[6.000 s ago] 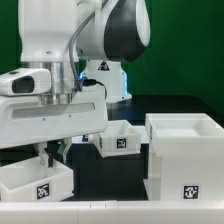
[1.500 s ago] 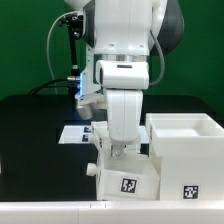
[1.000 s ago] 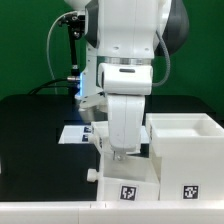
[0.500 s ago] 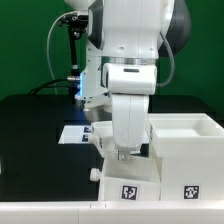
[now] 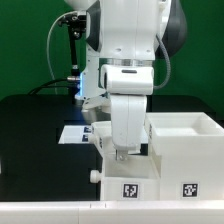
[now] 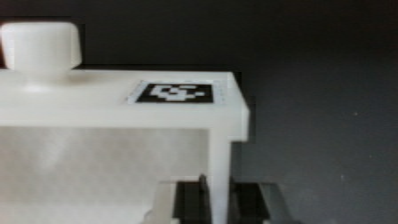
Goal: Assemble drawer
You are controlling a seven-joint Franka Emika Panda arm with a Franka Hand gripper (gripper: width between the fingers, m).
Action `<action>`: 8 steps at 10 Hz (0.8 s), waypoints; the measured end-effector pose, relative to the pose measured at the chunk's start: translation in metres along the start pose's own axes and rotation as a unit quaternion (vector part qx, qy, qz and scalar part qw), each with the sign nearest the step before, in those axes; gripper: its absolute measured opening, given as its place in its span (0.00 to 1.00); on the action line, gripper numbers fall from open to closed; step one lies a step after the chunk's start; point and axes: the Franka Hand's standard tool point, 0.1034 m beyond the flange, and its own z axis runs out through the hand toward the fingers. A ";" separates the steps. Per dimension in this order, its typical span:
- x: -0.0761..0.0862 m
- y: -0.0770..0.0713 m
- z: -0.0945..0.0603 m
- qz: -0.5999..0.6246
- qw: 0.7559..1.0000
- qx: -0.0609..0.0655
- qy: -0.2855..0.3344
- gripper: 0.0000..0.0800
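My gripper (image 5: 122, 153) is shut on the wall of a small white open-top drawer tray (image 5: 125, 184) with a tag on its front. It holds the tray low over the table, right against the side of the large white cube casing (image 5: 185, 160) at the exterior view's right. In the wrist view the black fingers (image 6: 192, 203) pinch the thin tray wall (image 6: 221, 195). The tray's face shows a tag (image 6: 176, 93) and a round knob (image 6: 39, 45). A second tray (image 5: 100, 143) is partly hidden behind the arm.
The marker board (image 5: 72, 133) lies on the black table behind the arm. A white ledge (image 5: 50, 213) runs along the front edge. The robot base and cables stand at the back.
Six seconds ago the gripper was at the exterior view's left over a tray. Since then it has carried the tray to the casing's side. In the last half second it barely moved.
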 end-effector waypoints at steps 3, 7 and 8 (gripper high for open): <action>0.005 0.004 -0.001 0.019 1.000 0.005 -0.002 0.05; -0.001 0.001 0.001 0.036 0.999 0.002 0.000 0.05; -0.004 -0.001 0.002 0.037 0.999 0.003 -0.001 0.05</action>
